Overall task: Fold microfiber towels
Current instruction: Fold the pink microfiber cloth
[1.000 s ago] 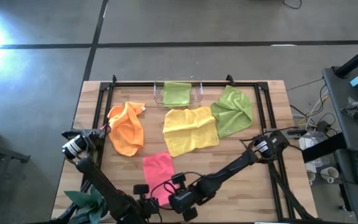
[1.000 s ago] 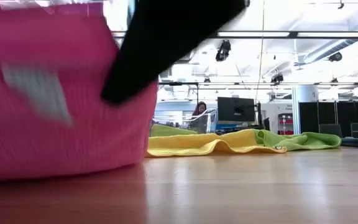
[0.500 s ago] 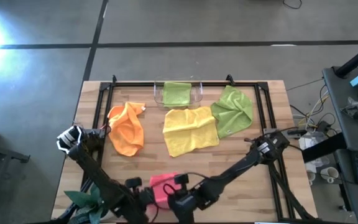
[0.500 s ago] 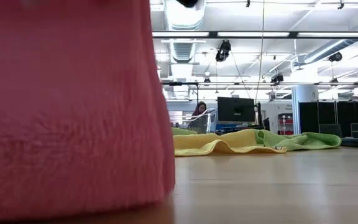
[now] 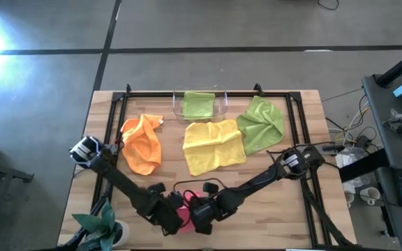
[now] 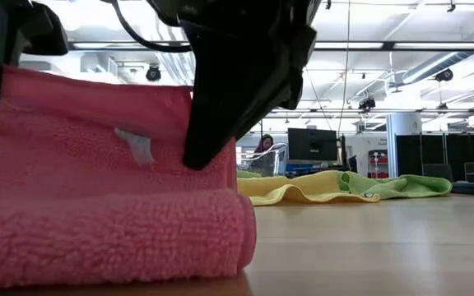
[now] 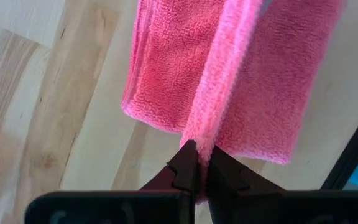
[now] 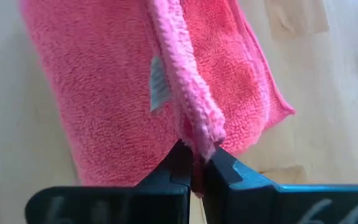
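Observation:
The pink towel (image 5: 188, 201) lies folded over itself near the table's near edge, its rounded fold showing in the low view (image 6: 113, 234). My left gripper (image 5: 170, 211) and my right gripper (image 5: 201, 209) stand close together over it, each shut on its raised edge. The orange towel (image 5: 142, 144), the yellow towel (image 5: 213, 145) and a lime green towel (image 5: 262, 123) lie crumpled farther back. The second lime green towel (image 5: 198, 104) lies folded in the clear tray (image 5: 176, 106). My left gripper pinches the pink towel's upper edge (image 7: 199, 135) between its two fingertips, coming from above. The edge stands up as a ridge from the fingers, and the rest lies on the table. My right gripper pinches the same raised edge (image 8: 199, 135) near the white tag (image 8: 158, 84), from above. Below it the folded layers rest on the table.
A small green plant (image 5: 98, 226) stands at the near left corner. A black frame (image 5: 208, 93) runs round most of the table. Bare wood (image 5: 271, 209) lies to the right of the grippers.
Both grippers, still shut on the pink towel, have moved a little toward the far edge. The towel was stretched out and lifted and is now folded over itself, much shorter, with its lower layers on the table.

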